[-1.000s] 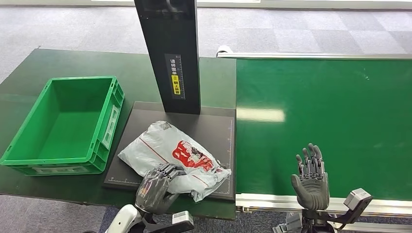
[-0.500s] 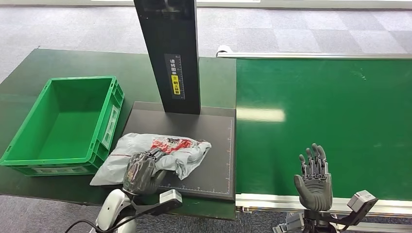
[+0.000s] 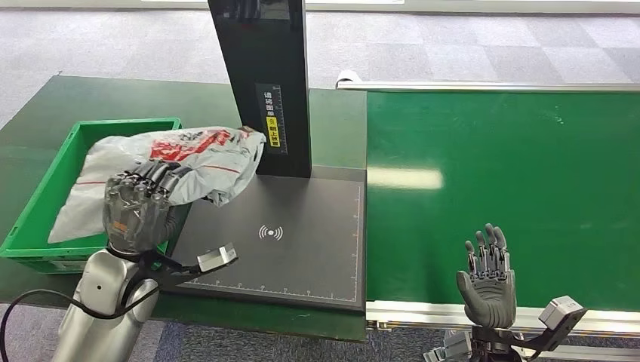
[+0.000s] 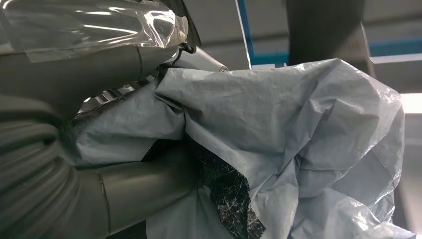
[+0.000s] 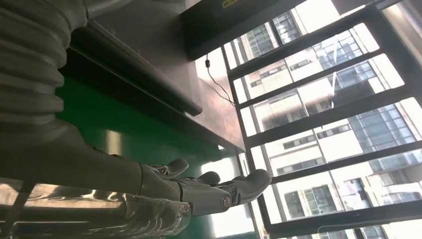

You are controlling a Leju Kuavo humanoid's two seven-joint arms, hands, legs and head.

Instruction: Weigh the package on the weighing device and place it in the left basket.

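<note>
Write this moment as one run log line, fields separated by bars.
left hand: holds package over basket | right hand: open, idle | scale: bare

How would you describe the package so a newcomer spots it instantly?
Start at the green basket on the dark table's left end, beside the black scale plate. Above it, the left hand grips the package: a crumpled pale-grey plastic mailer bag with red print, the only soft thing there.

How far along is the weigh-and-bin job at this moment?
Weighing looks done: the scale platform is bare. In hand: the left robot hand holds the package lifted over the green basket. Left: lowering and releasing it inside. The right robot hand is open, idle.
</note>
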